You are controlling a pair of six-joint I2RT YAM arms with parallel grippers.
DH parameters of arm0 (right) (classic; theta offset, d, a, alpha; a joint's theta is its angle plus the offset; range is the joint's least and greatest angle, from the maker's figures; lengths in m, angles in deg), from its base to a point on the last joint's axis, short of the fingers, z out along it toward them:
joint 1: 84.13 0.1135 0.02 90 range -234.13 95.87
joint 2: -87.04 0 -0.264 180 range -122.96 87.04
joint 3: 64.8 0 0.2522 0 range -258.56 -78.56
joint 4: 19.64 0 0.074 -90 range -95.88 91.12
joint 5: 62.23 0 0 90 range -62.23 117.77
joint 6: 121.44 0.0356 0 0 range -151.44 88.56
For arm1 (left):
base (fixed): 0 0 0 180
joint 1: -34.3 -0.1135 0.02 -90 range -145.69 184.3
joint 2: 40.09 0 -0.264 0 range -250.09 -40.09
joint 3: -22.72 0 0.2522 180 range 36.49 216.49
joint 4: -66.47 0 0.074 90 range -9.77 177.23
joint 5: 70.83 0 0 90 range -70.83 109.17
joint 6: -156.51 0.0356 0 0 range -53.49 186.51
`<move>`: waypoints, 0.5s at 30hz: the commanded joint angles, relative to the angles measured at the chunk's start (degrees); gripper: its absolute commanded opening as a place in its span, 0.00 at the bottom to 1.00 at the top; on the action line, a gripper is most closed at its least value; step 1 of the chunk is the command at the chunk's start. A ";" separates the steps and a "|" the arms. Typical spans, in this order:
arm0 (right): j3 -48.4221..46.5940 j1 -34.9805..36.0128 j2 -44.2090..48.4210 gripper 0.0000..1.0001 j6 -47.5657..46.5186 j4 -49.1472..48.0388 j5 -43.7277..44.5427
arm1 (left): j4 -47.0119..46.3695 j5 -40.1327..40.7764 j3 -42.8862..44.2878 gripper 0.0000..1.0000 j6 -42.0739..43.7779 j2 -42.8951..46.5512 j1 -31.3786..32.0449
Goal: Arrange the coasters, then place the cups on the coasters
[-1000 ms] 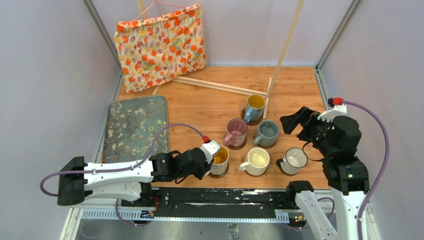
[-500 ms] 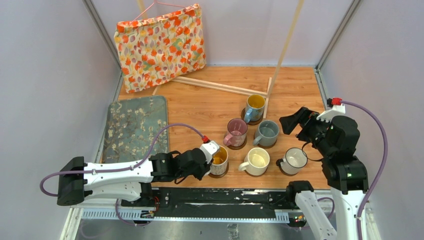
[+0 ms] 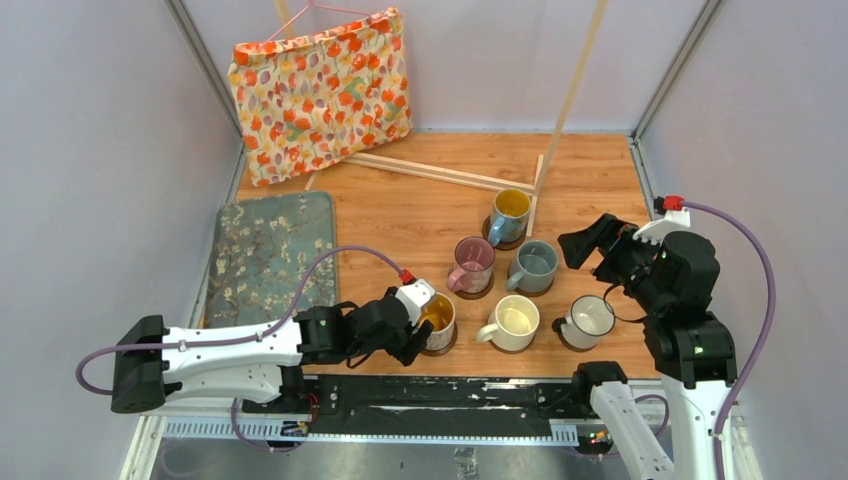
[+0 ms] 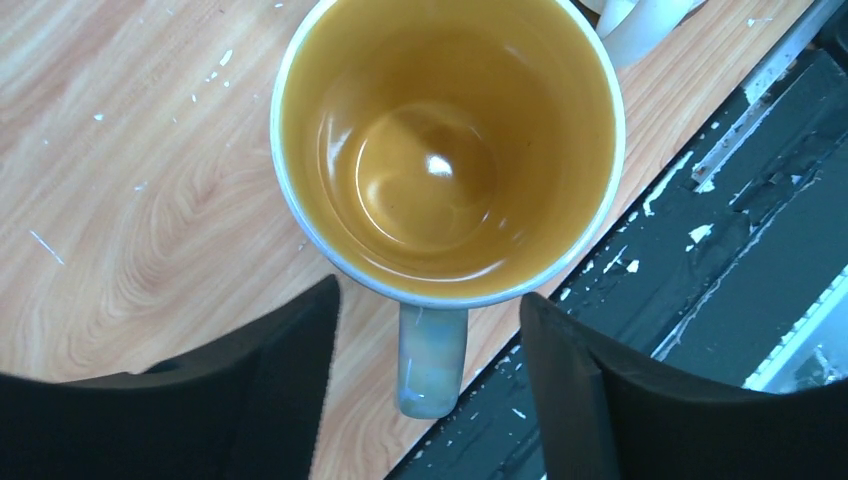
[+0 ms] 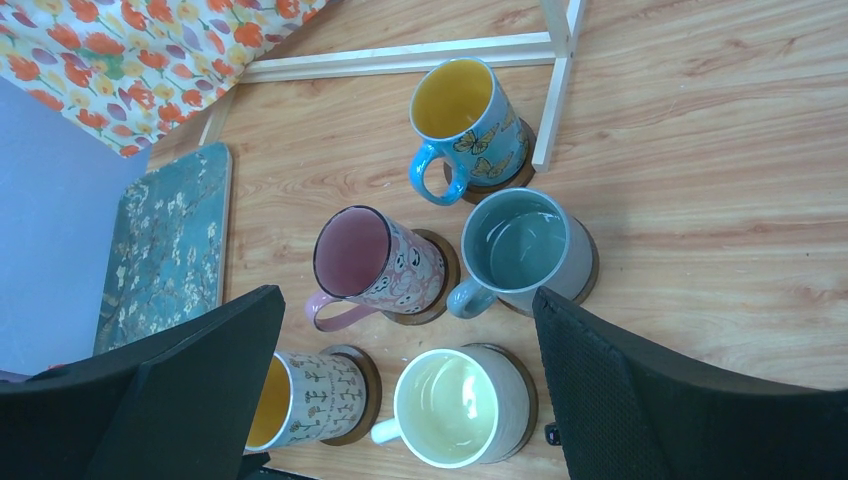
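Six cups stand in three rows, each on a dark-brown coaster: blue (image 3: 510, 215), pink (image 3: 472, 264), grey-blue (image 3: 535, 266), pale with orange inside (image 3: 438, 320), cream (image 3: 517, 322) and white with a dark rim (image 3: 590, 318). My left gripper (image 3: 417, 338) is open at the pale cup (image 4: 450, 150). That cup's handle (image 4: 432, 355) lies between the spread fingers (image 4: 280, 380) without touching them. My right gripper (image 3: 585, 245) hangs open above the cups, holding nothing. Its wrist view shows the pink cup (image 5: 375, 262) and the rim of that cup's coaster (image 5: 443, 290).
A grey floral mat (image 3: 265, 255) lies at the left. An orange floral bag (image 3: 320, 90) leans on the back wall, with thin wooden sticks (image 3: 450, 172) lying in front of it. A black rail (image 3: 440, 395) runs along the near table edge, just in front of the pale cup.
My left gripper has opened and let go of the pale cup's handle, drawing back slightly. The cup stays on its coaster. The right arm has not moved.
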 commanded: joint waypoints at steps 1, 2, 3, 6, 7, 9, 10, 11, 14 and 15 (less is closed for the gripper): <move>0.29 0.82 0.47 1.00 0.70 -0.98 -0.67 | -0.02 0.74 0.20 0.75 -0.02 1.25 0.33; 0.30 0.82 0.45 1.00 0.62 -0.98 -0.68 | 0.16 0.91 0.45 0.78 0.06 1.55 0.31; 0.30 0.81 0.45 1.00 0.62 -0.98 -0.64 | 0.40 1.07 0.70 0.83 0.18 1.76 0.38; 0.19 0.82 0.29 1.00 0.46 -0.91 -0.76 | 1.36 1.68 2.03 1.00 0.24 2.28 0.36; 0.21 0.78 0.28 1.00 0.41 -0.90 -0.79 | 2.02 1.88 2.59 1.00 0.28 2.27 0.32; 0.26 0.82 0.20 1.00 0.30 -0.82 -0.77 | 2.76 2.36 3.75 1.00 0.14 2.56 0.31; 0.30 0.82 0.00 1.00 0.22 -0.80 -0.82 | 3.18 2.68 4.37 1.00 -0.04 2.74 0.32; 0.22 0.87 -0.18 1.00 0.11 -0.76 -0.99 | 3.64 3.10 5.03 1.00 -0.22 2.95 0.31; -0.09 0.83 -1.11 1.00 0.08 -0.48 -1.32 | 5.01 4.70 7.42 1.00 -0.91 3.23 0.31; -0.18 0.82 -1.39 1.00 0.06 -0.45 -1.37 | 5.57 5.23 8.36 1.00 -1.09 3.00 0.32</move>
